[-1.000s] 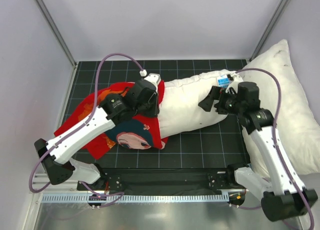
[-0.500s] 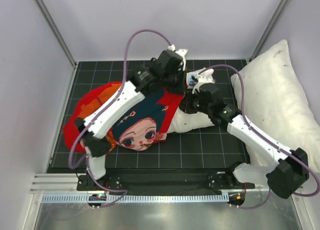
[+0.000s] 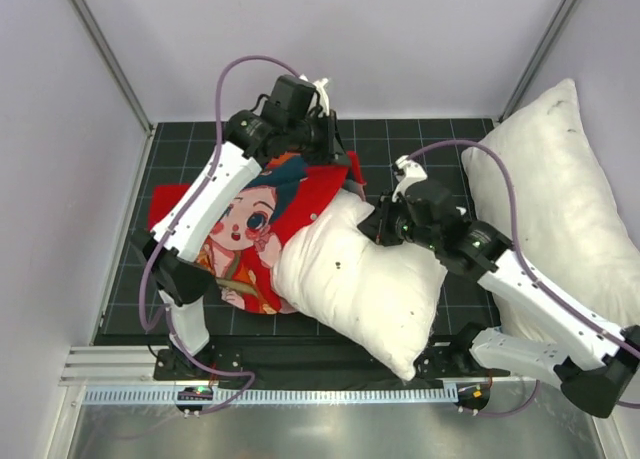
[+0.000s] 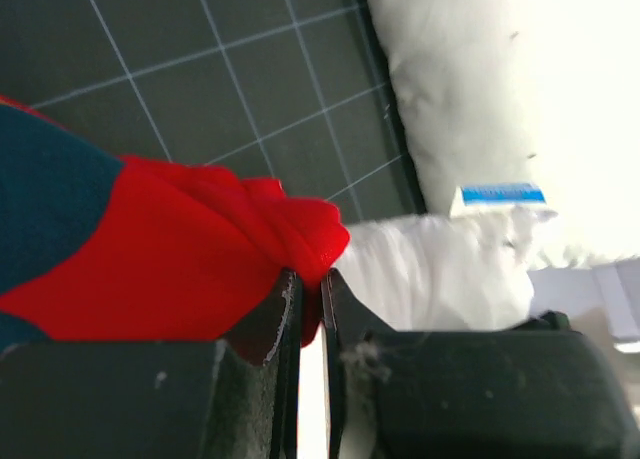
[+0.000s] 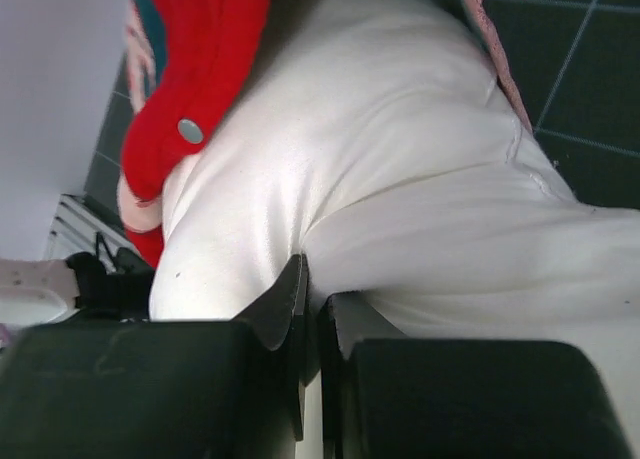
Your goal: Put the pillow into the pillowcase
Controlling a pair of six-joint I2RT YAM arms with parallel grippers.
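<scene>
The plump white pillow (image 3: 365, 284) lies slantwise mid-mat, its left end tucked into the mouth of the red pillowcase (image 3: 240, 229), whose cartoon child print faces up. My left gripper (image 3: 338, 157) is at the back, shut on a bunched red corner of the pillowcase (image 4: 200, 249); the left gripper (image 4: 310, 294) pinches that fold, with the pillow (image 4: 440, 269) beyond it. My right gripper (image 3: 380, 226) is shut on the pillow's upper right edge. In the right wrist view the right gripper (image 5: 312, 284) squeezes a crease of the pillow (image 5: 400, 169), and the pillowcase (image 5: 205, 59) lies beyond it.
A larger white pillow (image 3: 560, 199) leans at the right edge of the black grid mat (image 3: 420, 139), also seen as the larger pillow (image 4: 480, 69). Grey walls close in the back and sides. A metal rail (image 3: 300, 394) runs along the near edge.
The right gripper has shut on the pillow. The pillow has swung toward the near right and shows more outside the case. The left gripper moved toward the back with the red fabric.
</scene>
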